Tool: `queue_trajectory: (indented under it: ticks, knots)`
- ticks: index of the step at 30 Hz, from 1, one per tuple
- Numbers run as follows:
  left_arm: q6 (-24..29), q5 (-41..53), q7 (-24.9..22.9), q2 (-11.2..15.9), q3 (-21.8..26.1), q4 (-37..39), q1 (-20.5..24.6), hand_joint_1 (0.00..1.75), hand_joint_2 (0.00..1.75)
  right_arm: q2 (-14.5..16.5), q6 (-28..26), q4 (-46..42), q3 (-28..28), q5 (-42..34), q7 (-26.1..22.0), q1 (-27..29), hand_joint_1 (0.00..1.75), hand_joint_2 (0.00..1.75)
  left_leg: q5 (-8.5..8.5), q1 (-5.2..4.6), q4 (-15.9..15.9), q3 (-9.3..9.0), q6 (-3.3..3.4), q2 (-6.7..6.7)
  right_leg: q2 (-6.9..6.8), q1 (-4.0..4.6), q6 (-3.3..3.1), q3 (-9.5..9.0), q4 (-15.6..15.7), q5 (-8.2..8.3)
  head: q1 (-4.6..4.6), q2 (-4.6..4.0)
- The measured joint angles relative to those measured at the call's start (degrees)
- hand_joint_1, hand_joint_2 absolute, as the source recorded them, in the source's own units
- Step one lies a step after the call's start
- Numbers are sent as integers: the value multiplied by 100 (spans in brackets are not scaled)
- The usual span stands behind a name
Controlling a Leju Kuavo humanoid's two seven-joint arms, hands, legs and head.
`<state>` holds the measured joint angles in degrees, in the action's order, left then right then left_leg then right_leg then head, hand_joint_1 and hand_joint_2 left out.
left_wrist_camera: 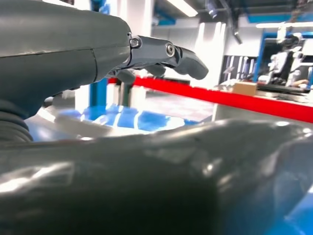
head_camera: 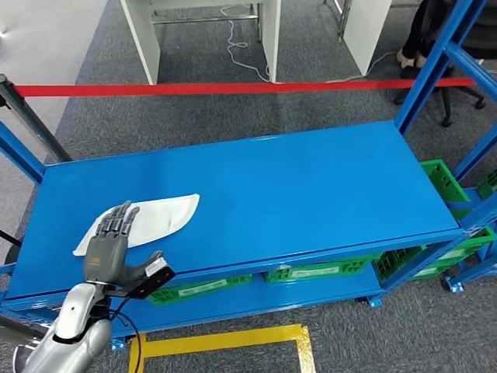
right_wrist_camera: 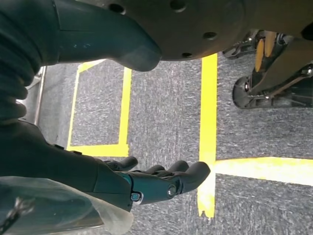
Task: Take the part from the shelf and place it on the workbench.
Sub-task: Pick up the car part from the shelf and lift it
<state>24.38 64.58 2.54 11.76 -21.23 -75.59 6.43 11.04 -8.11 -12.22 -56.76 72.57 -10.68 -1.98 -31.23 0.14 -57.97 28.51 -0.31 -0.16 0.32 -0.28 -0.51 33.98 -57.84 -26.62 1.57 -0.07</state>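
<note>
Grey fingers of the left hand (head_camera: 111,247) lay spread flat over the near end of the white part (head_camera: 154,220), the thumb out to the side and nothing gripped; in the left wrist view the fingers (left_wrist_camera: 177,56) stood straight above the pale part (left_wrist_camera: 110,122), released and not closed on it. The part itself was a thin, flat piece lying on the blue shelf (head_camera: 304,186), close to that shelf's front left corner. The right hand (right_wrist_camera: 147,182) hung low over grey carpet and yellow floor tape (right_wrist_camera: 208,122), its fingers loosely extended and holding nothing.

By my judgement the risk was in the pick-up. So thin a piece gives the fingers no edge to close under, and on a smooth painted surface pressure from above could simply push it along, or off the front lip of the shelf. A pinch at one end alone might let it droop and slip free.
</note>
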Motion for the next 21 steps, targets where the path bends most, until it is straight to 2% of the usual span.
queue_trajectory:
  ticks: [1,3,4,5,6,7,8,9,10,11,14,16,17,19,20,21]
  knots:
    - [2,1,2,1,2,-4,5,0,0,0,0,0,-1,2,-1,0,0,175,-105,5,-227,101,-34,1,-1,-15,-27,-43,18,-23,-11,1]
    - [3,-3,3,5,4,-5,-1,0,0,-1,-1,0,-1,4,-1,1,0,175,-396,18,-1037,542,-82,2,-1,-20,-63,-125,28,-91,-31,1]
    - [3,-7,5,6,4,-5,-15,0,0,-1,-1,0,-1,4,-1,3,0,175,-489,23,-1430,794,-94,2,3,-20,-68,-172,27,-133,-29,1]
    - [3,-10,9,5,3,-4,-32,0,0,-1,-2,0,-2,3,-1,9,0,175,-471,25,-1666,982,-97,2,9,-20,-67,-231,27,-179,-30,1]
    - [3,-14,14,5,2,-4,-43,0,0,-1,-2,0,-4,2,-1,15,0,175,-315,25,-1663,1064,-90,2,15,-20,-63,-301,27,-228,-31,1]
    - [6,-14,17,4,2,-5,-49,0,0,0,-2,0,-7,1,-1,18,0,175,-48,23,-1437,1041,-72,2,21,-19,-54,-383,27,-276,-31,1]
    - [19,-16,25,4,2,-5,-52,0,0,1,-2,0,-9,1,-1,19,0,175,286,19,-1049,947,-44,2,27,-17,-42,-455,29,-328,-31,1]
    - [53,-29,50,3,3,-5,-55,0,0,1,-2,2,-11,1,-1,15,0,175,536,6,-695,844,-12,0,30,-8,-22,-504,28,-377,-25,0]
    - [111,-63,95,-1,6,-6,-63,0,0,1,-3,4,-13,4,-1,10,0,175,690,-9,-397,752,22,1,39,-3,4,-537,26,-414,-20,0]
    - [186,-117,159,-11,10,-7,-72,0,44,1,-5,7,-13,7,-1,5,0,175,731,-25,-214,700,54,1,42,1,34,-535,25,-441,-19,-1]
    - [326,-303,333,-58,24,-36,-122,0,175,1,-24,8,-14,17,-1,-1,0,175,630,-23,-57,656,122,-7,25,0,140,-523,50,-485,-11,0]
    - [291,-400,418,-75,26,-75,-157,0,175,-1,-38,7,-15,24,-4,-2,0,175,616,13,8,596,171,-7,15,6,198,-419,-166,-632,15,1]
    - [246,-450,463,-77,25,-90,-169,0,175,-1,-42,7,-15,27,-6,-6,0,175,604,23,26,571,195,0,13,2,218,-247,-473,-771,27,1]
    - [146,-525,542,-65,23,-101,-190,0,175,-2,-40,7,-16,30,-8,-8,0,175,570,20,28,554,230,8,12,-7,245,233,-1283,-1047,42,1]
    - [106,-545,570,-54,21,-102,-207,0,175,-2,-35,7,-16,31,-8,-5,0,175,553,18,27,540,235,9,12,-12,255,437,-1567,-1085,40,1]
    - [77,-556,593,-42,20,-102,-223,0,175,-4,-31,7,-16,32,-9,1,0,175,533,18,26,516,235,7,11,-15,260,535,-1636,-998,41,1]
